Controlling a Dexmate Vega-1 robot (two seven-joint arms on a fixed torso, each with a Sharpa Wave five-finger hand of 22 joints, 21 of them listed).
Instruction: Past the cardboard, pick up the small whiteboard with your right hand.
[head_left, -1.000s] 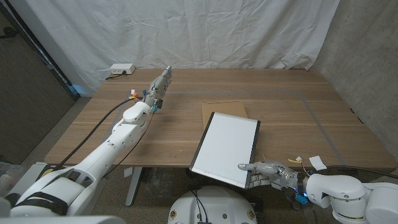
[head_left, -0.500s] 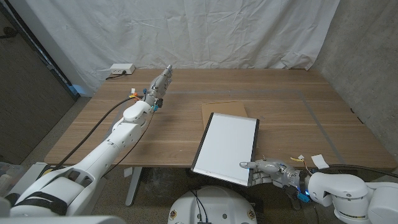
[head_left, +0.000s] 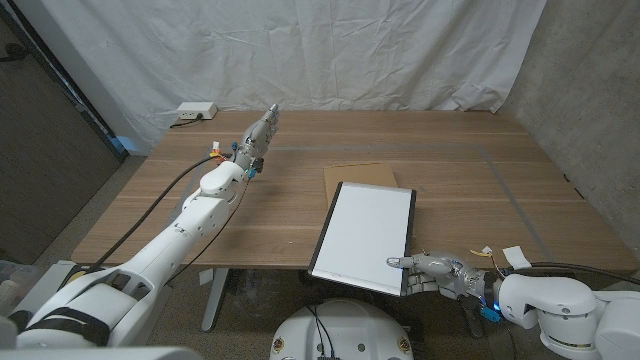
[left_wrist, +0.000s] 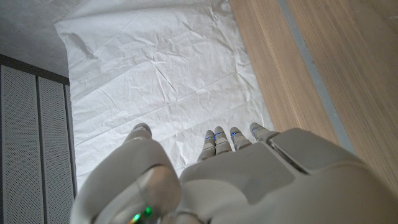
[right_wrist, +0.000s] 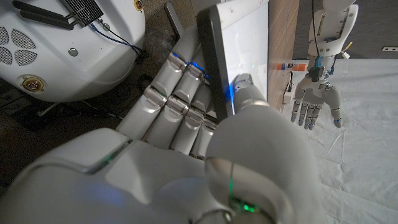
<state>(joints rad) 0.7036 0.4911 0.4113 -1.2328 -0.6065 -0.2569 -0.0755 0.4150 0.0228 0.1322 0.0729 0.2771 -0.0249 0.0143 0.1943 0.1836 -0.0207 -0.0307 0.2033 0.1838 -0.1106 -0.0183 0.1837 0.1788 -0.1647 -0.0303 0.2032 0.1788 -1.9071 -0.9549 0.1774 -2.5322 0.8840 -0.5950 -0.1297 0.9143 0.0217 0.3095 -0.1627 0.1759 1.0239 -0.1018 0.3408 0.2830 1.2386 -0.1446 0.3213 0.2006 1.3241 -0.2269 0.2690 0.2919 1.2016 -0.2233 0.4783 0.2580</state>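
At worktop (head_left: 480, 135) near edge, right hand (head_left: 432, 275) pinches small whiteboard (head_left: 365, 235) corner; firm the clamp, then lift level.

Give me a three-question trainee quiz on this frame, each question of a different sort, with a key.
1. True or false: the right hand grips the small whiteboard at its near edge, which overhangs the table.
2. Multiple choice: the cardboard lies (A) on top of the whiteboard, (B) partly under the whiteboard's far end, (C) in the left hand.
3. Fill in: the left hand is ____, fingers apart, holding nothing.

Key: 1 true; 2 B; 3 open.
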